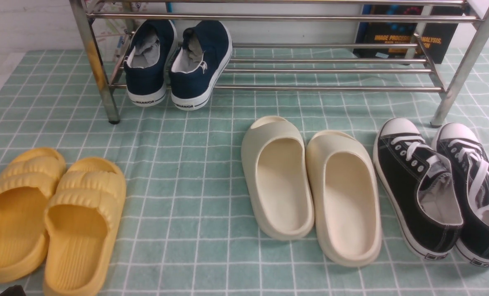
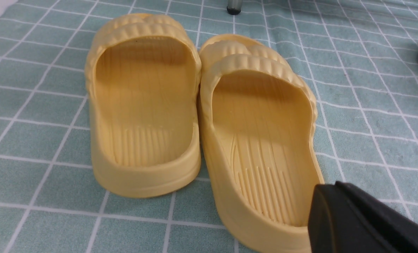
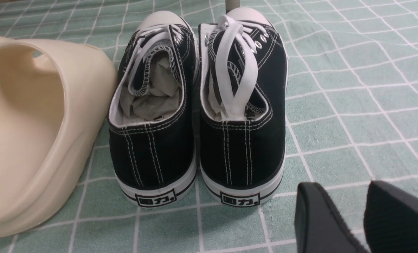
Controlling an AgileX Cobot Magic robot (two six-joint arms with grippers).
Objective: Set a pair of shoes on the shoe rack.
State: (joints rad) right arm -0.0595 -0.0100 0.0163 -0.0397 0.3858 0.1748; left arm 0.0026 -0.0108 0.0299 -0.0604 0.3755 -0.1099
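The pair of navy shoes (image 1: 149, 70) is already borne by the lower shelf of the shoe rack (image 1: 339, 88), at its left end, with the toes turned inward under the upper bars and the white heels carried out past the front bar. The placing looks finished. The left hand (image 2: 332, 189) is closed, with nothing gripped; the right hand (image 3: 340, 186) is held partly open, with nothing between its fingers.

If the overhanging heels are pressed down or caught by a passing arm, the shoes could be tipped backward off the smooth round bars. The left shoe is set close to the rack's left leg (image 1: 100, 78), so little room is left for a finger there; more bare shelf is offered on the other side of the pair. If another push is wanted, it is best given level and gently from the heels.

By a low sweep of the left arm, the yellow slides (image 1: 79, 230) could be dragged; by the right, the black sneakers (image 1: 421, 193) could be knocked against the cream slides (image 1: 347, 205). Between the yellow and cream pairs, a broad open stretch of counter (image 1: 186, 172) is left for moving
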